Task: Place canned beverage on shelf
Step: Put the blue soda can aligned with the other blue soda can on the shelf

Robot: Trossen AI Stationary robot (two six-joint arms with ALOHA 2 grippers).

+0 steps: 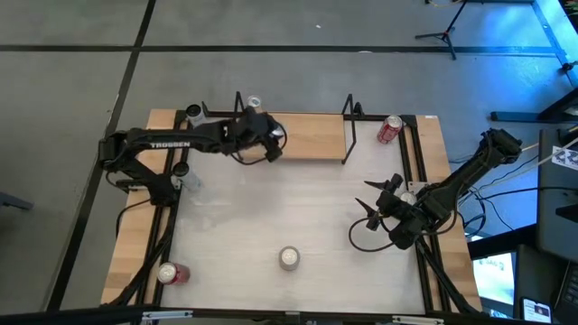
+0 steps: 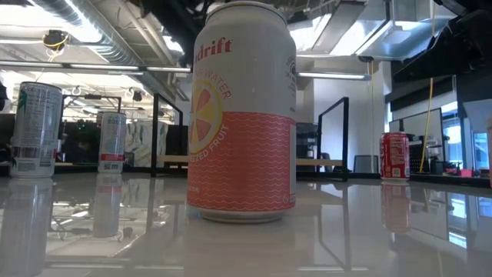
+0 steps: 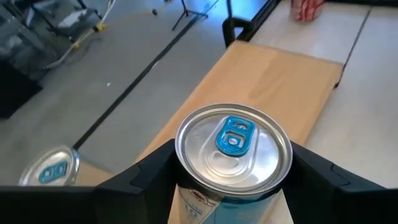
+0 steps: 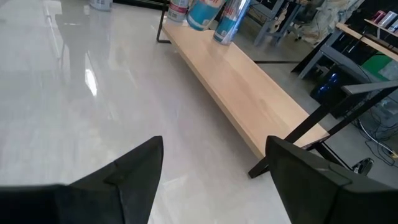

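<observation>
My left gripper (image 1: 256, 122) is at the left end of the shelf (image 1: 307, 135), a light-wood board in a black frame at the table's far edge, and is shut on a silver can with a blue tab (image 3: 233, 152). The can's top also shows in the high view (image 1: 254, 104). The can is upright over the board (image 3: 273, 81). Its base shows in the right wrist view. My right gripper (image 1: 379, 203) is open and empty over the white tabletop at the right, its fingers (image 4: 134, 165) pointing toward the shelf (image 4: 249, 93). My left gripper pinches the can between its two fingers, one on each side of the can's wall just below the top rim (image 3: 186, 180). The fingers come from the table's left side, slanting down. The can stays upright. Whether its base rests on the board, I cannot tell.
A red can (image 1: 390, 129) stands right of the shelf. A white-and-orange can (image 1: 289, 258) stands near the front edge, large in the low view (image 2: 242, 115). A red can (image 1: 170, 273) is at the front left. Another can (image 1: 193, 115) stands left of the shelf.
</observation>
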